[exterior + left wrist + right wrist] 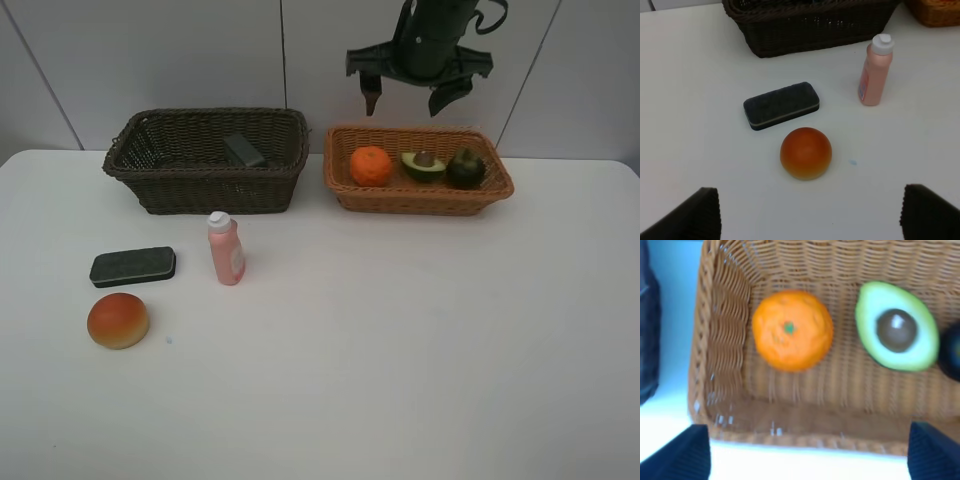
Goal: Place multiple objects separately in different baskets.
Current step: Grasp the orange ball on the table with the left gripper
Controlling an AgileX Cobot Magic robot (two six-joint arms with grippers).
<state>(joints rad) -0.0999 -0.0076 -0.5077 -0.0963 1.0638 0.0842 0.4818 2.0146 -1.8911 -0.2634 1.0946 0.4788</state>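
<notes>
Left gripper (pixel 810 215) shows only two fingertips (pixel 690 217), wide apart, empty; dark basket (pixel 205 190) half hides a dark object (pixel 244 150). Right gripper (pixel 407 98), wide open and empty, hangs over tan basket (pixel 418 198) with orange (pixel 370 166), avocado half (pixel 423 165), dark fruit (pixel 465 168); round fruit (pixel 118 320), eraser (pixel 132 266), pink bottle (pixel 226 250) on table (pixel 420 350)

The right arm (pixel 432 30), at one o'clock in the high view, is a dark, near-black cylinder with a black cable (pixel 492 14) curling at its two o'clock. It carries the right gripper (pixel 408 100): a wide black crossbar with two short tapering fingers (pixel 445 97), the nine-o'clock one brownish at its tip. The left gripper (pixel 810 215) shows only two blocky, matte-black fingertips (pixel 690 217).
</notes>
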